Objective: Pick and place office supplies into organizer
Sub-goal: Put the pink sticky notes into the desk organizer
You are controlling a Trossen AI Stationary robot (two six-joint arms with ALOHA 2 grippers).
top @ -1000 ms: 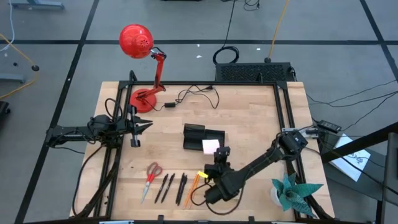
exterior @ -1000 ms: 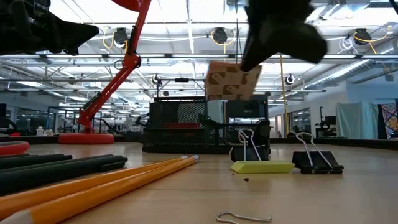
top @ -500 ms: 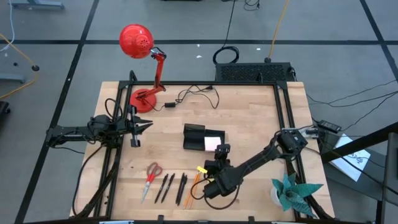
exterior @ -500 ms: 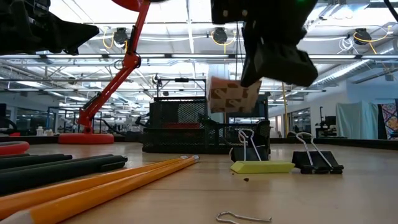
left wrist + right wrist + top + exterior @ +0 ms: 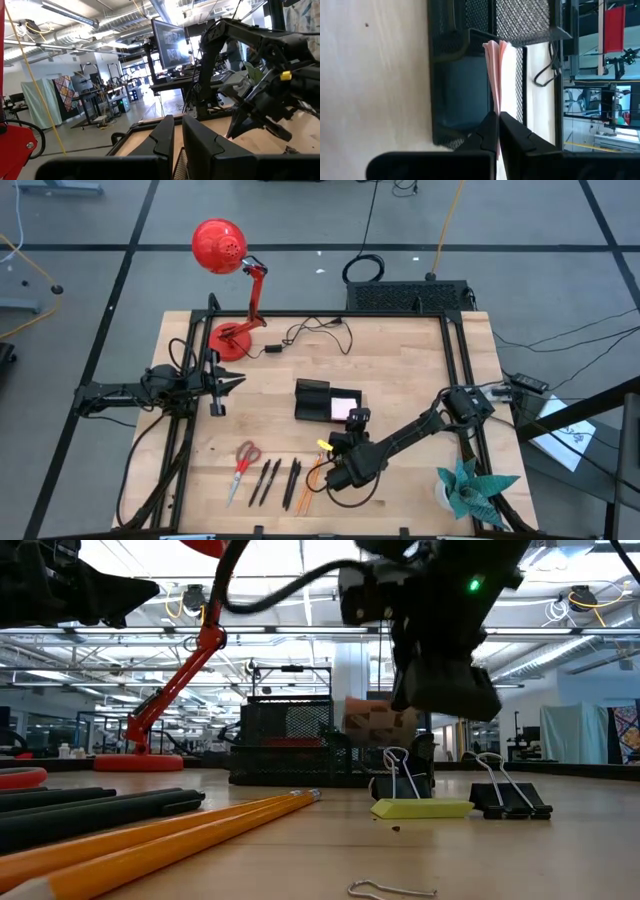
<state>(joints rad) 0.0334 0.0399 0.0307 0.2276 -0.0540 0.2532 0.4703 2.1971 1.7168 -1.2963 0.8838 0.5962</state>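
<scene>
Over the organizer's [image 5: 313,401] low flat section, the right end effector [image 5: 496,131] pinches the light, floppy sticky-note pad [image 5: 493,75] by one edge, so its loose sheets may fan.

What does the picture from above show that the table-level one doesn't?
Only from above: the red-handled scissors in full, the paper plant, and the whole black tray from the top, with the left gripper waiting near the lamp's base.

Only at table level: the binder clips standing beside the yellow-green piece.

Both: the right gripper holding the sticky-note pad by the tray, plus pencils and lamp.
</scene>
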